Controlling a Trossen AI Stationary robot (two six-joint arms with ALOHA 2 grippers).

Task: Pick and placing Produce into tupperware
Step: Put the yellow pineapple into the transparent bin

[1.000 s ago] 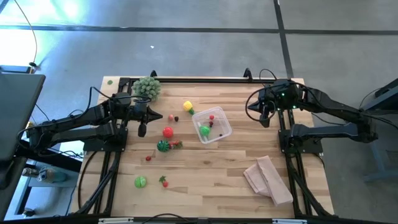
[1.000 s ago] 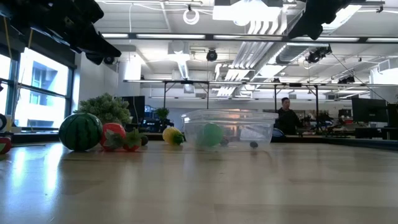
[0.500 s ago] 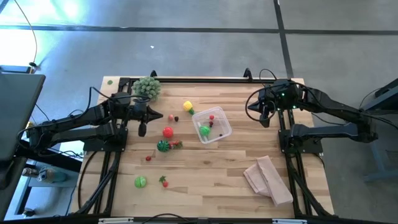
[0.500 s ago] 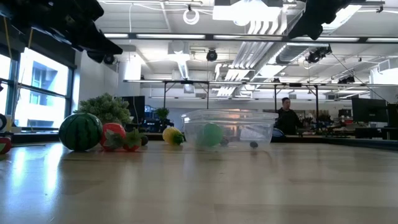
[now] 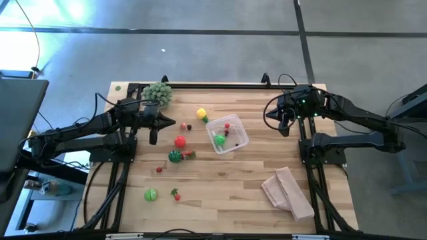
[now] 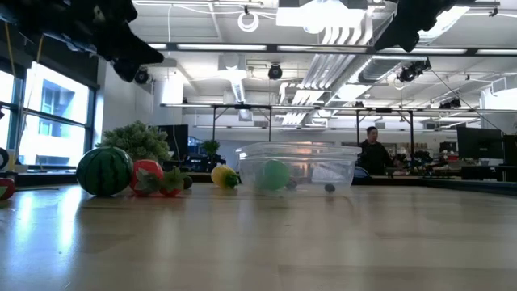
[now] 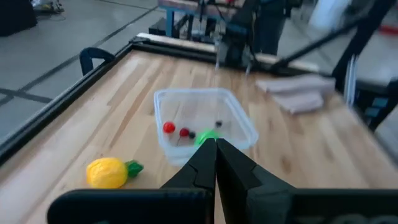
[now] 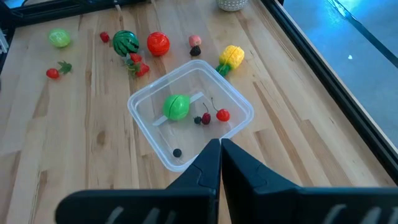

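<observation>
**Left arm shifts slightly; produce and tub lie as they were**

Only the left gripper (image 5: 154, 138) has moved since the earlier frames: in the low view its dark bulk sits a touch further toward the middle than a second ago, while every fruit and the container lie where they did. It hangs above the table's left half, fingers pressed together and holding nothing, its tip aimed toward the tupperware (the left wrist view shows the closed fingers lined up on it).

Reading left to right in the high view: a green round fruit (image 5: 151, 195) lies near the front edge, with a small red piece (image 5: 175, 194) just beside it. Further back sit the little watermelon (image 5: 174, 157) and a red-and-green cluster (image 5: 189, 155) beside it, then a red tomato (image 5: 179, 141). The spiky green ball plant (image 5: 157, 93) stands at the far left corner. A yellow fruit (image 5: 201, 114), its green leafy end pointing toward the tupperware, lies near the container's far side.

The tupperware (image 5: 238, 142) sits near mid-table, turned only slightly from the table edges. Inside are a green ball (image 5: 219, 140) and a few small red pieces.

The right gripper (image 5: 285, 128) hovers at the far right, shut and empty. A tan folded cloth (image 5: 288, 192) lies near the front right.
</observation>
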